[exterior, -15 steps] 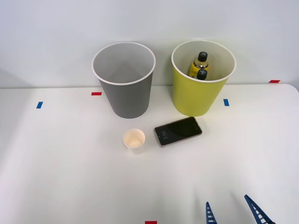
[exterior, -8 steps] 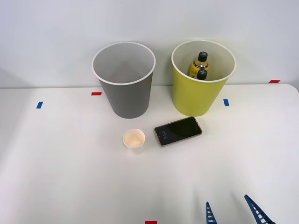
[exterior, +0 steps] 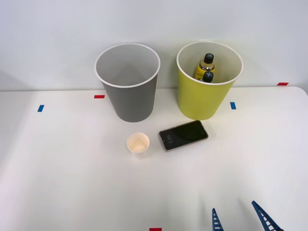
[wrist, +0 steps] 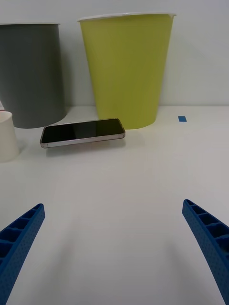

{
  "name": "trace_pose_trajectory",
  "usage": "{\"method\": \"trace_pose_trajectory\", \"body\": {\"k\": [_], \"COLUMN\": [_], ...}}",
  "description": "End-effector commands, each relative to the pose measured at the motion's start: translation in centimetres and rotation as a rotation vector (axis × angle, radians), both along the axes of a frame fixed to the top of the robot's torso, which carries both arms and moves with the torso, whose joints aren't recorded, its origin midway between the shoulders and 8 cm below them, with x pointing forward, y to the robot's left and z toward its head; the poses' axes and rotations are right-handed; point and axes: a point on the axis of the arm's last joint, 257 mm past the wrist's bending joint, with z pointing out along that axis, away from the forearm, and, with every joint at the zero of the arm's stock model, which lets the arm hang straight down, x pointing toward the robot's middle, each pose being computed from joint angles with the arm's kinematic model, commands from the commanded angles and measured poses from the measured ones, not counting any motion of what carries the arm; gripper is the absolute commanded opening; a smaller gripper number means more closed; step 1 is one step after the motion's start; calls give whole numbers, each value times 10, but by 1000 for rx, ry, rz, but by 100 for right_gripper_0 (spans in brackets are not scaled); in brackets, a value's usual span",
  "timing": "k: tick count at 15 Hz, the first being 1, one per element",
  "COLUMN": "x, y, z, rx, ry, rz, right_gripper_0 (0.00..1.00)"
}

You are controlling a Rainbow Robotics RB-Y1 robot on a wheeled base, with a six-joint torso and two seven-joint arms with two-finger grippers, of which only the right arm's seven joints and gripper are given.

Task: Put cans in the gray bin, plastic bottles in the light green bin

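Both bottles sit in the green bin. The hand is wide open, holding nothing. I think sorting is done; no can is near the bin.

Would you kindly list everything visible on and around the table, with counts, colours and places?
gray bin: one, gray with white rim, back of table, left of the green bin.
light green bin: one, yellow-green, white rim, back right.
plastic bottles: two, black caps, amber liquid, inside the light green bin.
paper cup: one, cream, upright, in front of the gray bin.
smartphone: one, black, flat, in front of the light green bin.
tape marks: several, red and blue, on the table.
table: one, white.
right pincer: one, blue ribbed fingers, open, near edge.
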Motion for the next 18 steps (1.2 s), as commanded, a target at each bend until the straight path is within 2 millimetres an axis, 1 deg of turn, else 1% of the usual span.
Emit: {"method": "trace_pose_trajectory", "body": {"k": [1,18], "x": [0,0], "y": [0,0], "z": [0,0], "rx": [0,0], "ry": [0,0], "rz": [0,0], "right_gripper_0": [100,100]}}
